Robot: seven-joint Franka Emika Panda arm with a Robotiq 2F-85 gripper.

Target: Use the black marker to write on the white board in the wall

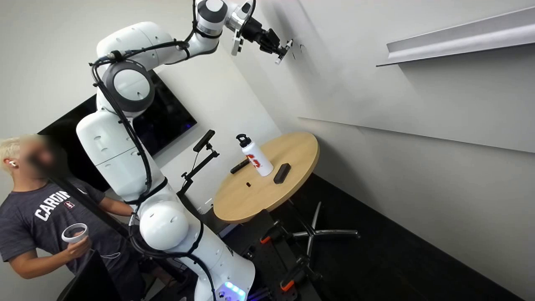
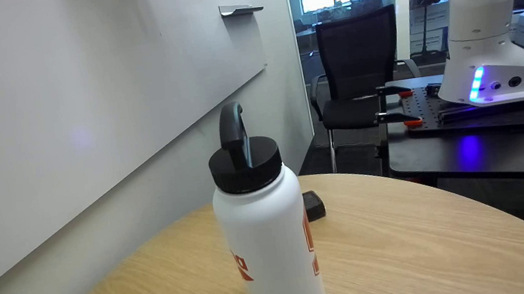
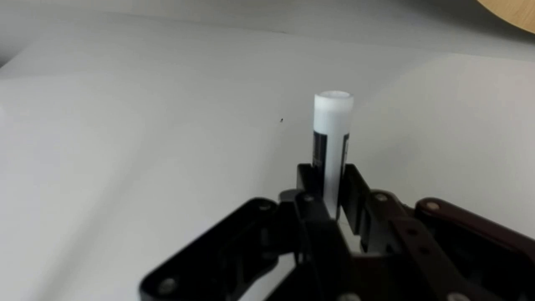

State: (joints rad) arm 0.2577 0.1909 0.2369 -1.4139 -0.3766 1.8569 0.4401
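Wrist view: white board (image 3: 167, 146) spreading from the left, a tiny dark speck (image 3: 281, 120) on it, then the black marker (image 3: 333, 115), white-barrelled with a dark label (image 3: 319, 148), pinched by the gripper (image 3: 327, 184). Writing end hidden here. In an exterior view, arm (image 1: 121, 138) at left; at its end the marker sits crosswise in the grip, long axis slanting up toward the board on the right, short dark strokes (image 1: 294, 56) just beyond. Tip touching or apart: cannot tell. Likely mid-writing; the next stroke turns on meeting the board with that upper end.
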